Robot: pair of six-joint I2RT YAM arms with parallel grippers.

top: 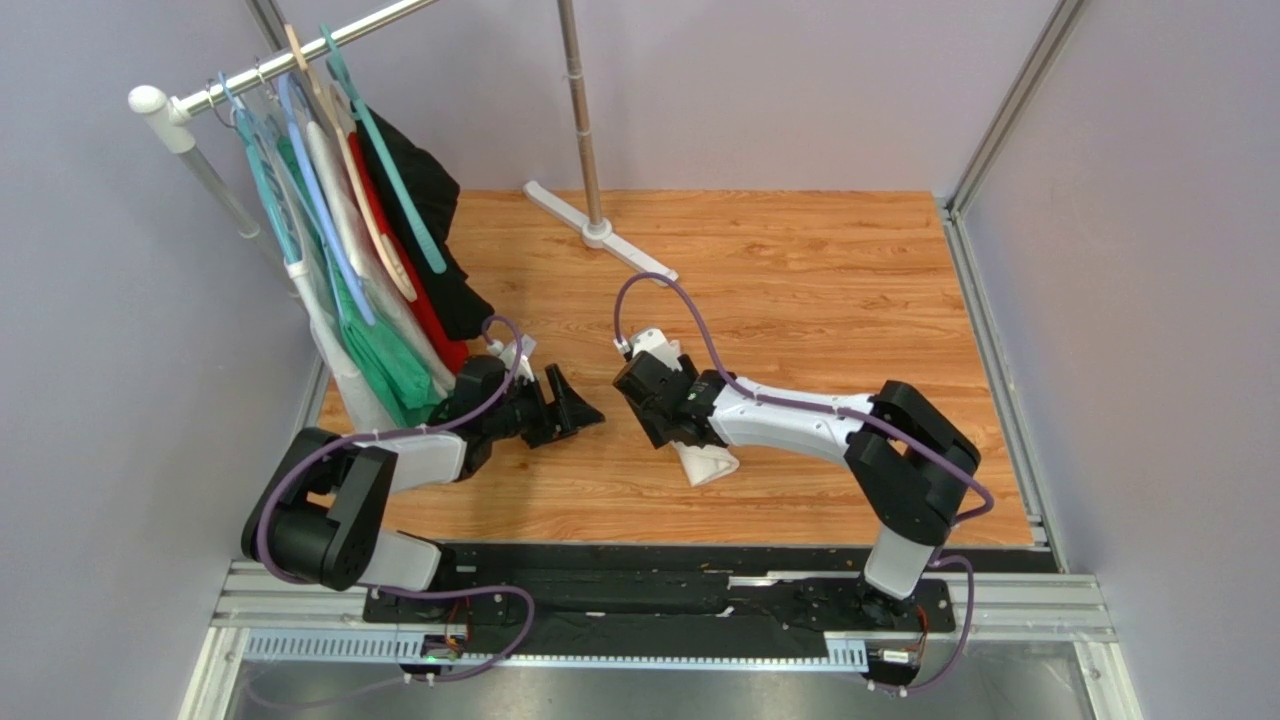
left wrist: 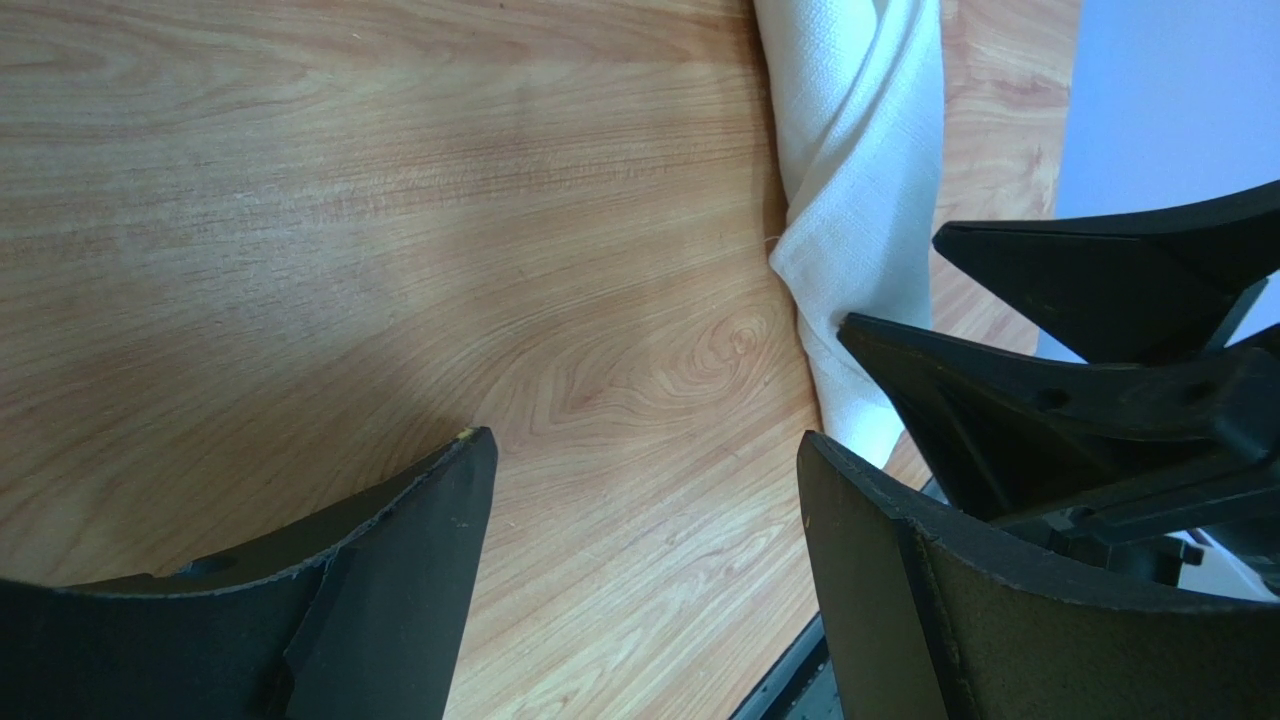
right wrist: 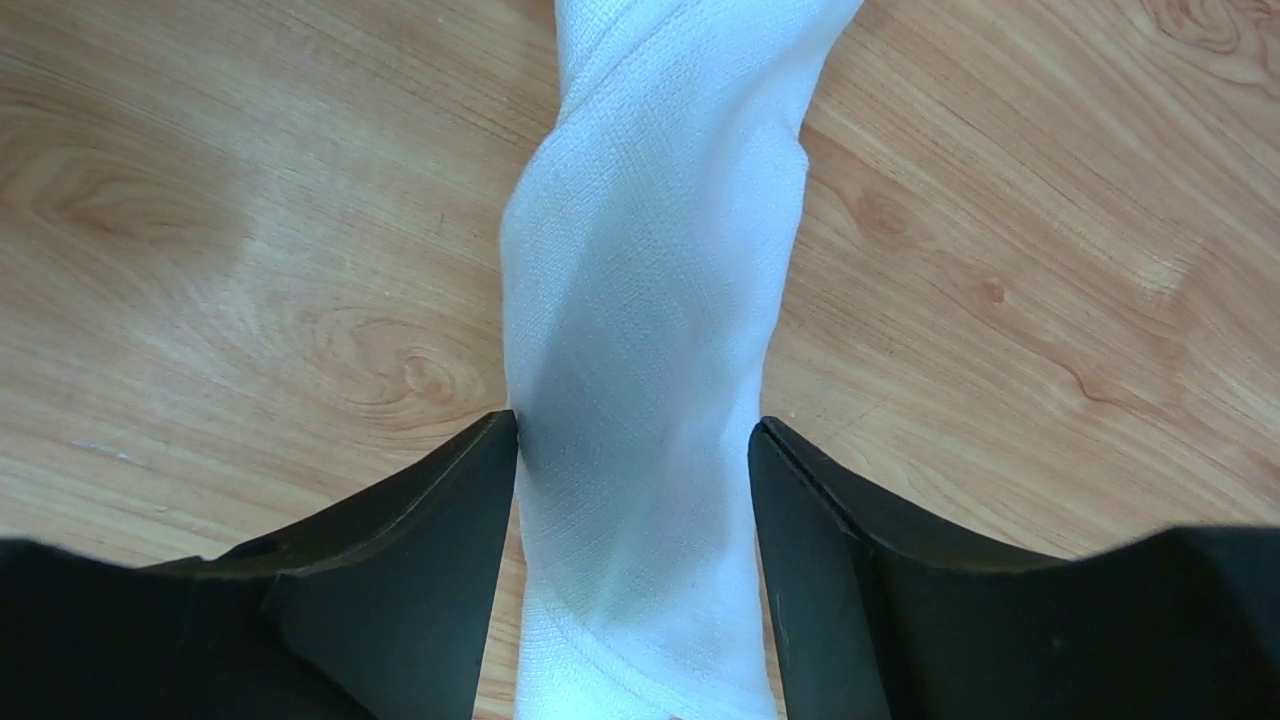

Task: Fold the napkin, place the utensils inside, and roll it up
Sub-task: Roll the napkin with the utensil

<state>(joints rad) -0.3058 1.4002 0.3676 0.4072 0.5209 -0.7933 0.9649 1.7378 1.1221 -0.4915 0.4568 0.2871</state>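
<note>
One rolled napkin (right wrist: 661, 225) on table (right wrist: 226, 180), two hands, left hand (left wrist: 646, 450) spread, right hand (right wrist: 633, 426) spread astride it.

bright even light — soft shadow by the left pincer (left wrist: 646, 450)

Both arms (top: 789, 413) — white links, black joints (black gripper fingers (right wrist: 406, 570) too) — trail looping purple cables (top: 657, 276).
</note>
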